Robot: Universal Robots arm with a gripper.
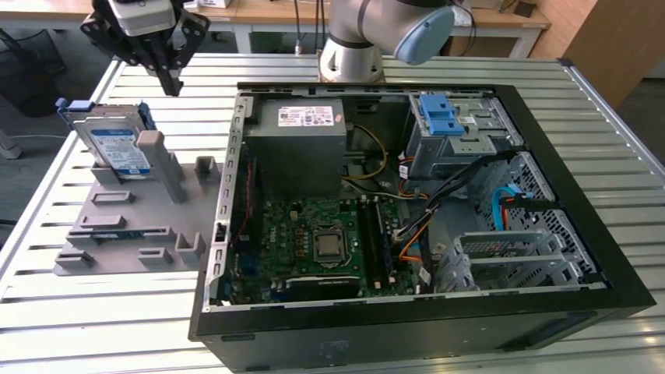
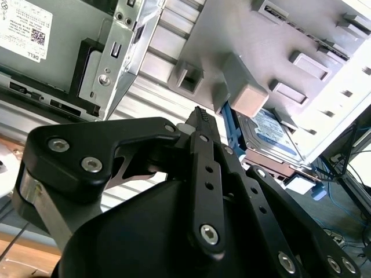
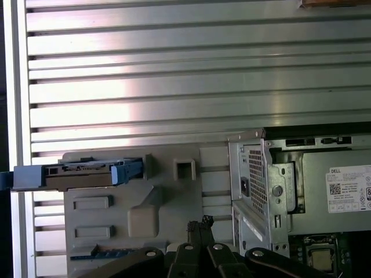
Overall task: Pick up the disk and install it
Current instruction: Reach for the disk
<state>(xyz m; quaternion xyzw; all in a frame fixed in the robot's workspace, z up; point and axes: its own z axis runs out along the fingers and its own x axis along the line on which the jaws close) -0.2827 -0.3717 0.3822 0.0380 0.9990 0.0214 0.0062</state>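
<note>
Disk (image 1: pixel 112 148), upright in grey holder (image 1: pixel 146 210): likely rigid, dense, shock-sensitive; you should take its blue carrier edges; fingers (image 1: pixel 167 74) together, empty, nearby.

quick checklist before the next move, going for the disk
1. Disk ready for pickup: ok, it stands on edge in the grey holder, nothing on top of it.
2. Hand empty: ok, it holds nothing.
3. Hand open for a grasp: not ok, its fingers are together in the exterior view and in both wrist views.
4. Hand lined up over the disk: not ok, it hangs high and off to the exterior view's right of the disk.
5. Computer case open: ok, the side is off and the inside is exposed.
6. Drive bay free for the disk: cannot tell, its slot is not visible.
</note>
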